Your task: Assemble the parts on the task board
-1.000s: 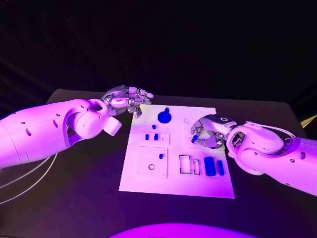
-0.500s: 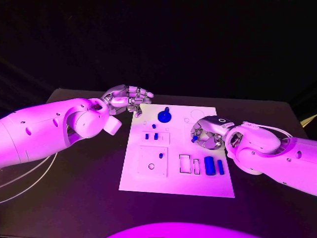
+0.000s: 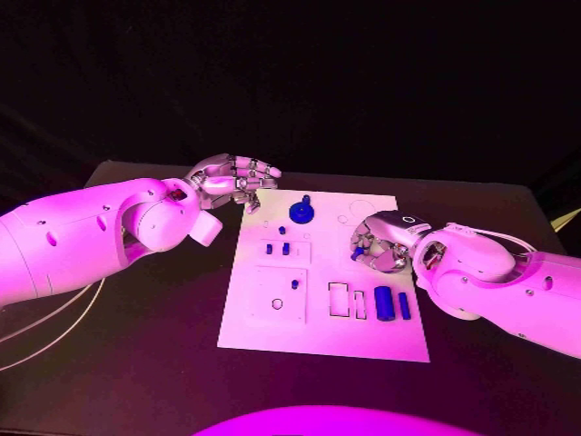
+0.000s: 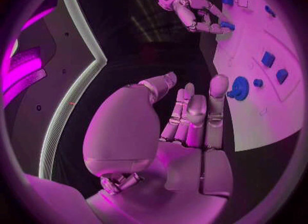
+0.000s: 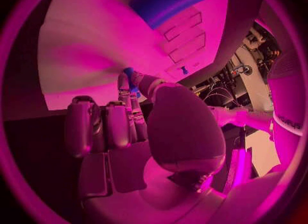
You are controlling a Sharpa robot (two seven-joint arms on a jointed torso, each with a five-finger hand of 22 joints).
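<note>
Part [image 3: 358,255], small and blue, sits pinched in my right hand [image 3: 385,242] over the task board [image 3: 320,338]; my left hand [image 3: 233,179] hovers curled, empty.

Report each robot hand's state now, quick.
Left robot hand: holds nothing, fingers curled in, beside the task board's far left corner.
Right robot hand: pinches a small blue part between thumb and finger, over the board.

We see our right hand [image 3: 379,243] holding a small blue part [image 3: 356,255] over the task board's [image 3: 323,341] right edge, our left hand [image 3: 231,178] crowding its far left corner near the round blue part [image 3: 301,214], while the near strip lies open.
</note>
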